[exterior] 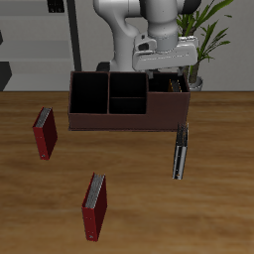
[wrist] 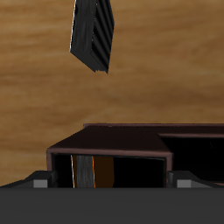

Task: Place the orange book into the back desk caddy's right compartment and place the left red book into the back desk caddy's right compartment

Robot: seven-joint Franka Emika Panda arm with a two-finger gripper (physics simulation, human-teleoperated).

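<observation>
So the orange book (wrist: pixel 103 171) is standing on edge inside the right compartment (wrist: pixel 131 171) of the caddy (exterior: pixel 107 120), grey pages showing beside the orange cover in the wrist view. In the exterior view the gripper (exterior: pixel 165 75) is hovering right over that end, in the upper right of the frame. The fingers aren't clamping the book but are spread apart on either side of it, as the wrist view is showing.

What's worrying me: with the fingers open on either side of the book, a sideways pull-away is probably tipping it against the wall or nudging the whole caddy.

The other wide section and the two small middle cells are looking empty to me.

The left red book (exterior: pixel 94 206) is standing on the table at the left of the frame, well apart from the caddy. The other red book at the lower middle is an easy mix-up. The black book (exterior: pixel 180 151) is standing in front of the caddy's right end, with a clear gap between them.
</observation>
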